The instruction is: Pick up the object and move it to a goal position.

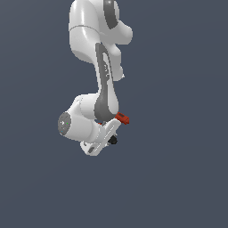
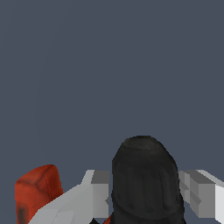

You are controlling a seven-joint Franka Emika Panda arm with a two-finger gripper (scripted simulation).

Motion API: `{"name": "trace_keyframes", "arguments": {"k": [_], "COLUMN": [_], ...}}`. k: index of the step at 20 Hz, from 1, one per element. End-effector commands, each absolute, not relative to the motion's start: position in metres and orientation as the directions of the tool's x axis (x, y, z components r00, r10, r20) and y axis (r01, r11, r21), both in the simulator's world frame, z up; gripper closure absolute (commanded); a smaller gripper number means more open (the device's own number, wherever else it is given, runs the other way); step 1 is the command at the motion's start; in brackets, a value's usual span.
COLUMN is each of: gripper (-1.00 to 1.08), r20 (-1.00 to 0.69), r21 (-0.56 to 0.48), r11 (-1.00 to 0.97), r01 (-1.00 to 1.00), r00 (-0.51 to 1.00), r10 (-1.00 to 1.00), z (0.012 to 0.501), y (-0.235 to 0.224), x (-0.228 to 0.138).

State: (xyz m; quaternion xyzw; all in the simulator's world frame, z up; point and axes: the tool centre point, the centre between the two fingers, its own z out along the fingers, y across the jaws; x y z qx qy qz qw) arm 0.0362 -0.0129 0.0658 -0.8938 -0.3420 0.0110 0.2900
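We have the small red-orange and black drill (image 2: 145, 183) clamped between the gripper (image 1: 112, 133) fingers (image 2: 89, 194), apparently lifted, so we judge the carry under way, needing a steady hold toward the unseen goal.

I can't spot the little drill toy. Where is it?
The drill is in the robot's hand, near the middle of the exterior view; its red part pokes out just below the grey forearm, and its black end sits between the fingers.

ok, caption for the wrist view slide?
End effector fingers closed on small red-orange and black drill-like object, plain grey backdrop.
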Motion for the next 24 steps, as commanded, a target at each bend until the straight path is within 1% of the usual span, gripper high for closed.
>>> {"name": "trace_keyframes", "arguments": {"k": [1, 8, 12, 17, 24], "gripper": [1.08, 1.08, 1.08, 1.08, 1.08], "r20": [0.183, 0.183, 0.182, 0.182, 0.177], "r21": [-0.523, -0.526, -0.526, -0.526, -0.528], "r11": [-0.596, -0.595, -0.595, -0.595, -0.595], "r01": [0.609, 0.608, 0.608, 0.608, 0.606], "r00": [0.764, 0.763, 0.763, 0.763, 0.764], "r10": [0.619, 0.62, 0.62, 0.62, 0.621], "z": [0.084, 0.125, 0.143, 0.155, 0.154], "y": [0.012, 0.078, 0.106, 0.124, 0.128], "x": [0.045, 0.068, 0.079, 0.087, 0.088]}}
